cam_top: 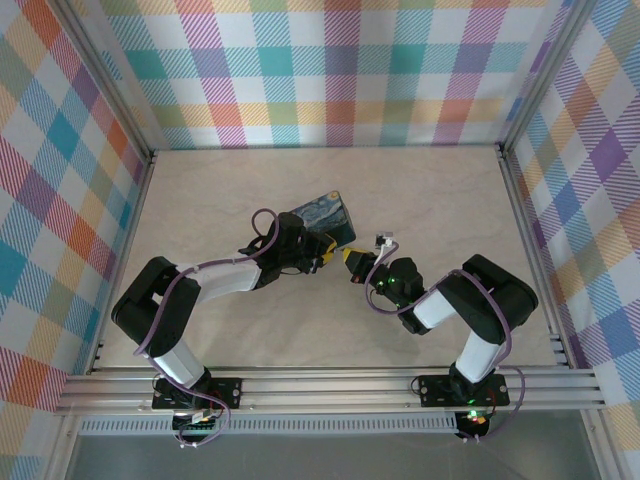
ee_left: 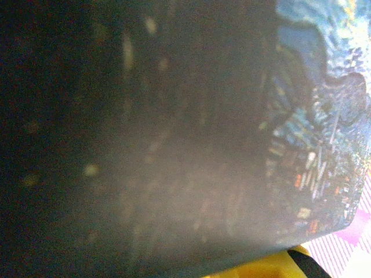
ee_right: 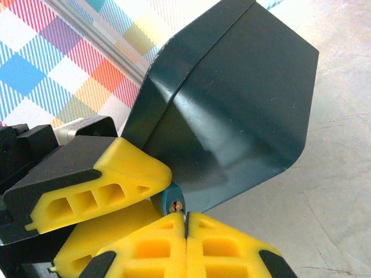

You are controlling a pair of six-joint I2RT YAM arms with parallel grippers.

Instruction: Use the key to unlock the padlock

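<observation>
From above, the painted box (cam_top: 322, 213) sits near the middle of the table (cam_top: 450, 200), a little closer to the far edge than to the near edge. The left gripper (cam_top: 322, 250) is right at the near side of the box. The right gripper (cam_top: 352, 262) is just beside it, and their yellow tips almost meet. The padlock and the key are too small to pick out from up here. In the left wrist view almost everything is dark and blurry. The box lid (ee_left: 324, 116) with its blue starry picture shows on the right side. A bit of yellow finger peeks in at the bottom edge, but I cannot tell whose it is. In the right wrist view the dark green side of the box (ee_right: 232, 104) stands tall on the table, with the checked wall (ee_right: 58, 58) behind it. The left gripper (ee_right: 161, 194) comes in from the left and pinches the little blue padlock (ee_right: 167, 198) between its two yellow fingers. The padlock sits at the bottom corner of the box, and its small brass keyhole (ee_right: 177, 205) faces the camera. The right gripper (ee_right: 185, 223) is at the bottom, with its two fingers pressed tight together. A tiny thin bit of metal, the key (ee_right: 184, 216), pokes out from between them, just under the keyhole.
</observation>
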